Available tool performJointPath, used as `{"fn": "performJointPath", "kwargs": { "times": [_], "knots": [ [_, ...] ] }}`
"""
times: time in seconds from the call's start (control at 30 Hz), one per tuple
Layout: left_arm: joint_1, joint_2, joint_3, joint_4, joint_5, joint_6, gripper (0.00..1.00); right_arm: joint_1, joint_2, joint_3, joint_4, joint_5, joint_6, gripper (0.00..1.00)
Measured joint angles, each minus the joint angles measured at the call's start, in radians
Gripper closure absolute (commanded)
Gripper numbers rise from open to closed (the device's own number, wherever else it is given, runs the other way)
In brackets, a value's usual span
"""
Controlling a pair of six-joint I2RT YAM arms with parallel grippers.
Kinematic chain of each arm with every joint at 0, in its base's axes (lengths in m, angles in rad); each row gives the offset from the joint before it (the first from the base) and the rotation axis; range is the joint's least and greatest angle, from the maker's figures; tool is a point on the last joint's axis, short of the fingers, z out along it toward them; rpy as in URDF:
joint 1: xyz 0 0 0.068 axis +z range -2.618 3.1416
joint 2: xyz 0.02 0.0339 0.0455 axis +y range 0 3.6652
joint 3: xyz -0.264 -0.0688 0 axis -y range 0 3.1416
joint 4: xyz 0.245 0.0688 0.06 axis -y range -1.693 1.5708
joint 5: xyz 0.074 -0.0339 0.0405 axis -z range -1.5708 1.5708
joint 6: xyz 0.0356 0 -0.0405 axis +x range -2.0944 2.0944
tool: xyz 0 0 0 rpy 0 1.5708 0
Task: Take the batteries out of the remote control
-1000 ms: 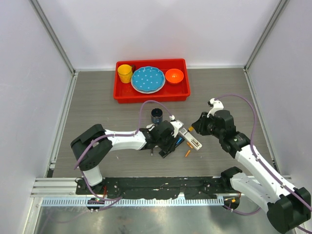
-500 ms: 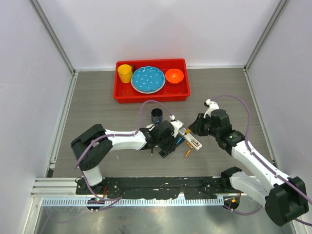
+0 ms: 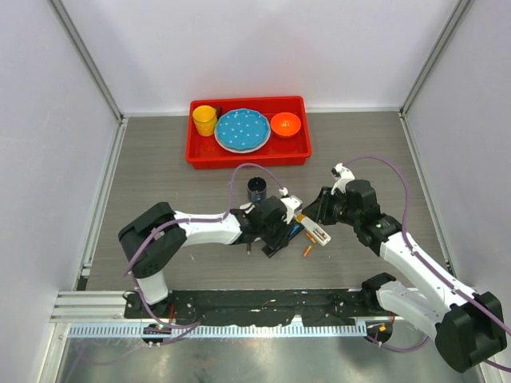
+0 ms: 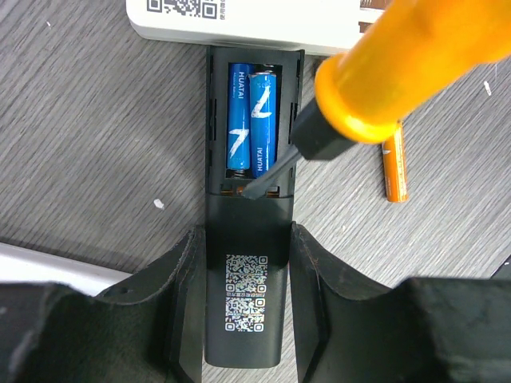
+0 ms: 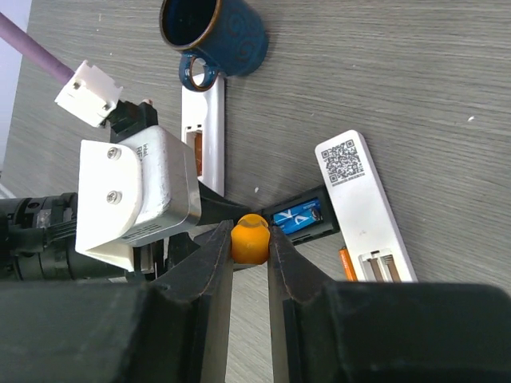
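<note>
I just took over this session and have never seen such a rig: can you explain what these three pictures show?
It is a robot with a left arm and a right arm, each ending in a two-finger gripper. The wide picture looks down from above and behind them; the other two come from cameras on the wrists. The left gripper clamps a black remote whose open compartment holds two blue batteries. The right gripper grips an orange-handled screwdriver, its tip in that compartment at the batteries' end. On the table lie a white remote, a loose orange battery, a dark blue mug and a red tray with a yellow cup, blue plate and orange bowl.
</note>
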Motion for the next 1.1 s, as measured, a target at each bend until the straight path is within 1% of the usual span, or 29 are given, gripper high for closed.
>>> {"fn": "performJointPath", "kwargs": {
  "times": [0.23,0.27,0.3,0.37,0.4,0.47,0.53,0.63,0.77,0.83,0.93,1.1],
  "knots": [
    [-0.001,0.004,0.005,0.001,-0.023,-0.026,1.0,0.004,0.0,-0.004,0.0,0.01,0.007,0.99],
    [-0.002,0.005,0.008,-0.002,-0.031,-0.037,0.95,0.004,0.0,-0.006,0.0,0.018,0.007,0.99],
    [-0.004,0.005,0.01,-0.005,-0.038,-0.049,0.79,0.004,0.0,-0.009,0.001,0.026,0.007,0.99],
    [-0.007,0.005,0.014,-0.013,-0.057,-0.082,0.6,0.004,0.002,-0.012,0.0,0.043,0.006,0.99],
    [-0.008,0.004,0.014,-0.015,-0.063,-0.098,0.48,0.004,0.003,-0.012,0.001,0.049,0.006,0.99],
    [-0.011,-0.001,0.013,-0.02,-0.081,-0.131,0.38,0.004,0.008,-0.012,0.003,0.058,0.005,0.99],
    [-0.014,-0.012,0.009,-0.018,-0.087,-0.164,0.36,0.004,0.016,-0.012,0.005,0.068,0.002,0.99],
    [-0.025,-0.026,-0.01,-0.003,-0.101,-0.207,0.36,0.004,0.027,-0.012,0.005,0.085,-0.005,0.99],
    [-0.03,-0.037,-0.028,0.018,-0.092,-0.235,0.39,0.004,0.034,-0.012,0.008,0.098,-0.01,0.99],
    [-0.029,-0.037,-0.03,0.025,-0.085,-0.237,0.42,0.004,0.04,-0.012,0.008,0.101,-0.012,0.99],
    [-0.031,-0.035,-0.038,0.056,-0.037,-0.243,0.45,0.004,0.044,-0.012,0.008,0.103,-0.013,0.99],
    [-0.037,-0.024,-0.069,0.156,0.125,-0.266,0.45,0.004,0.044,-0.012,0.008,0.105,-0.016,0.99]
  ]
}}
